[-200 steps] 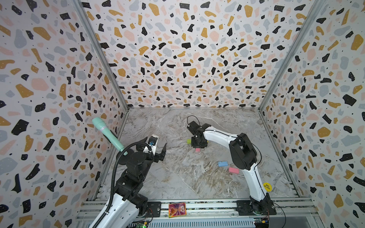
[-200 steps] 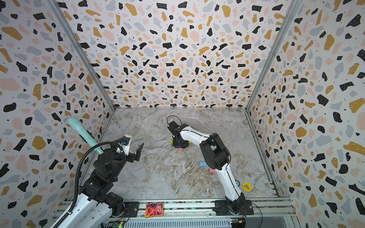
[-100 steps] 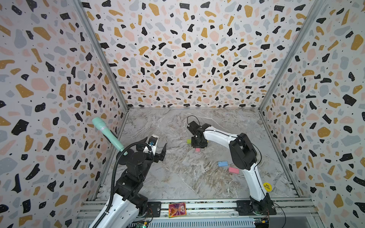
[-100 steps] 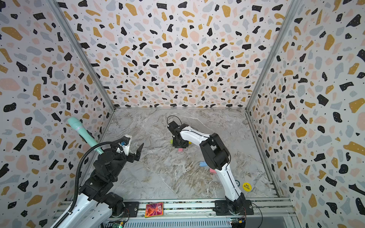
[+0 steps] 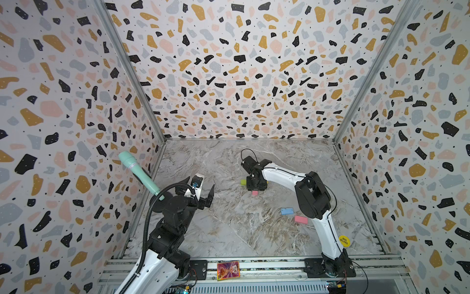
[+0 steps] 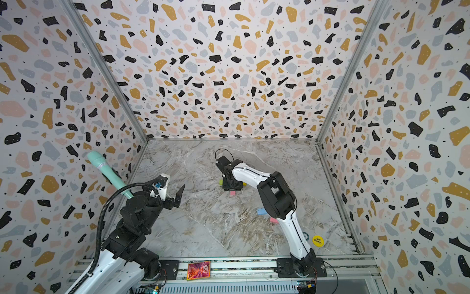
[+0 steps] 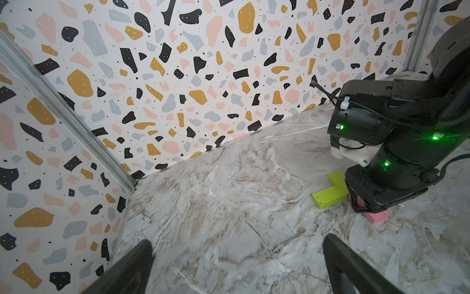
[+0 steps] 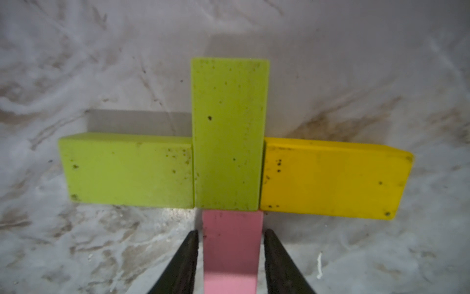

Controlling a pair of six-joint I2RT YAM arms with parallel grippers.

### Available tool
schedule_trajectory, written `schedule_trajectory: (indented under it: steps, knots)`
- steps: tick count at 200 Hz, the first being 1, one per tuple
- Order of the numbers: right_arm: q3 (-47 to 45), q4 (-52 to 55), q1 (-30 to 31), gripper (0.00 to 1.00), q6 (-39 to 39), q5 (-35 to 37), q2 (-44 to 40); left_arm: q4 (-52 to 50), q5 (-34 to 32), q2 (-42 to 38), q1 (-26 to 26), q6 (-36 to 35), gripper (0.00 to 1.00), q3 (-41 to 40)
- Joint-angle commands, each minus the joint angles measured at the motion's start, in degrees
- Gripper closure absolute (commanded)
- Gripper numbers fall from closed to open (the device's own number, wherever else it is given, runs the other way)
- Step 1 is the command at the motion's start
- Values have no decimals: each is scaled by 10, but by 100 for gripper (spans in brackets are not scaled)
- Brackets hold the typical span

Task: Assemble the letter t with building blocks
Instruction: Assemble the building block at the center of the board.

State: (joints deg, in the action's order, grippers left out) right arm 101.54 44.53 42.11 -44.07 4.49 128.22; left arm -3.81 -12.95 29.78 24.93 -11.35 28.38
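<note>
In the right wrist view, an upright lime green brick [image 8: 230, 132] stands between a flat lime green brick [image 8: 127, 170] and a yellow brick [image 8: 333, 178], forming a cross. A pink brick [image 8: 232, 244] butts against the upright's lower end. My right gripper [image 8: 231, 232] straddles this pink brick, slightly open, with thin gaps at both fingers. In both top views the right gripper [image 5: 256, 187] covers most of the figure. A light blue brick [image 5: 287, 211] and a second pink brick [image 5: 301, 219] lie loose near the right arm. My left gripper [image 7: 237, 241] hangs open and empty, well left of the figure.
Patterned walls enclose the marbled floor [image 5: 229, 229] on three sides. A teal handle-like object [image 5: 138, 173] leans at the left wall behind the left arm. A round yellow disc [image 5: 343, 240] lies by the right arm's base. A colourful card [image 5: 228, 270] sits on the front rail.
The right gripper's jaws have parted a little from the pink brick. Neither arm has visibly shifted.
</note>
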Motion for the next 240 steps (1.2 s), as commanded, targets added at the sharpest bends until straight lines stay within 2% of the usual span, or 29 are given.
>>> schedule_trajectory:
  steps: [1,26,57,106,122,172,240]
  knots:
    - [-14,27,-2,54,0,2,14,9,1,-6,3,-4,1,2]
    - [-15,27,0,51,2,-4,5,9,3,-5,2,-4,1,2]
    - [-19,24,4,40,6,-11,-11,9,4,-6,3,-4,0,2]
    - [-15,29,10,36,14,-17,-45,9,6,-5,3,-4,0,2]
    - [-12,35,14,30,20,-16,-61,10,7,-5,3,-4,0,2]
    - [-28,34,16,30,48,-20,-92,9,10,-3,2,-5,1,3]
    - [-19,21,5,31,47,-23,-61,7,11,-5,3,-4,1,3]
